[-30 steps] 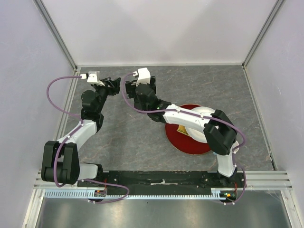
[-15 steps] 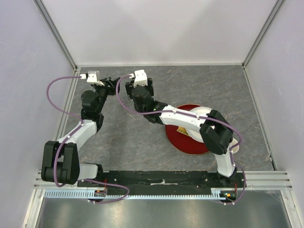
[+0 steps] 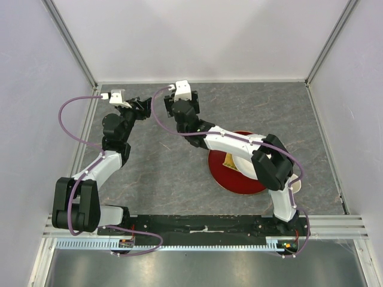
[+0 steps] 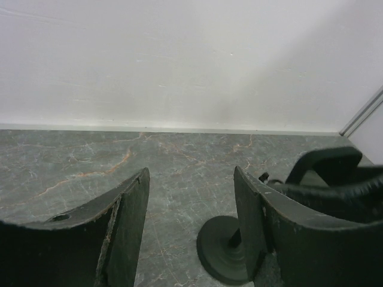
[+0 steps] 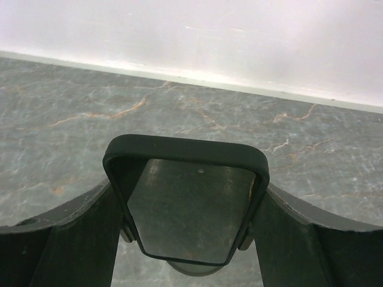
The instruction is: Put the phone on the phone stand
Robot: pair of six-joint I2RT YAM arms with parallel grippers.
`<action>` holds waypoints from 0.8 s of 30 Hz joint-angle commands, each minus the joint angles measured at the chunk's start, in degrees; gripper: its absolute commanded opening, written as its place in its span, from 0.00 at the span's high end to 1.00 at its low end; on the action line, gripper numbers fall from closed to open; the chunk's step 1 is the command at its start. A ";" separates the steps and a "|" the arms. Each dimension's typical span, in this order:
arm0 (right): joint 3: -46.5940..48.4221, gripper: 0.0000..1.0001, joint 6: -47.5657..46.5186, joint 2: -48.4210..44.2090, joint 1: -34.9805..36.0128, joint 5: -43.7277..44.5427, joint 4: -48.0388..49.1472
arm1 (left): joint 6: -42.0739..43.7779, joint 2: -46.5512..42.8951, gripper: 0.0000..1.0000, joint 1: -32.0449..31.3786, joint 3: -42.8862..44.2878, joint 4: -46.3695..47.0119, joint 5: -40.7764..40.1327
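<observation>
Just above the phone stand, on the grey marbled surface: the phone, one, black, glossy, rounded corners, its face mirroring the surface.

Holder: right hand, fingers set fairly wide, one inner face against each long edge of the phone. It reads as held, upright and leaning back a little. A rounded dark shape just under the phone's lower edge is probably part of the stand; not certain.

Left hand: fingers about half apart, nothing clamped. The stand's thin post rises from its disc base just inside the right-side finger. Whether they touch cannot be told.

Handling, by judgement: stiff, flat, of moderate weight. The glass face is slippery and breakable, so a grip across front and back would be poor. The rimmed long edges are the place to take hold, near mid-length, leaving the lower end free for the stand's clamp. The stand looks light and liable to tip if nudged sideways.

Views compared:
- The right wrist view alone shows the phone's face and both contact edges.
- The left wrist view alone shows the stand's disc and post. It also shows dark curved shapes to the right of the stand that cannot be sorted into phone or hand.
- The top view shows the two hands close on either side of the stand, and a red plate well apart from it. Phone and stand are hidden under the wrists.
</observation>
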 commanded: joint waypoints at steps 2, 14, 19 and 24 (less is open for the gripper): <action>8.44 1.00 -2.69 0.70 -4.08 1.25 5.85 | -0.61 0.12 0.36 0.20 0.01 3.20 -1.26; 10.73 1.00 -2.25 5.01 -7.95 -1.82 6.82 | -2.19 3.02 0.36 0.20 0.72 4.17 0.49; 8.01 1.00 -1.28 3.78 -9.27 -3.05 8.40 | -3.59 4.17 0.36 0.20 1.07 4.78 2.16; 7.04 1.00 -2.25 3.08 -10.58 -3.93 8.75 | -3.95 4.96 0.36 0.20 1.07 5.14 2.60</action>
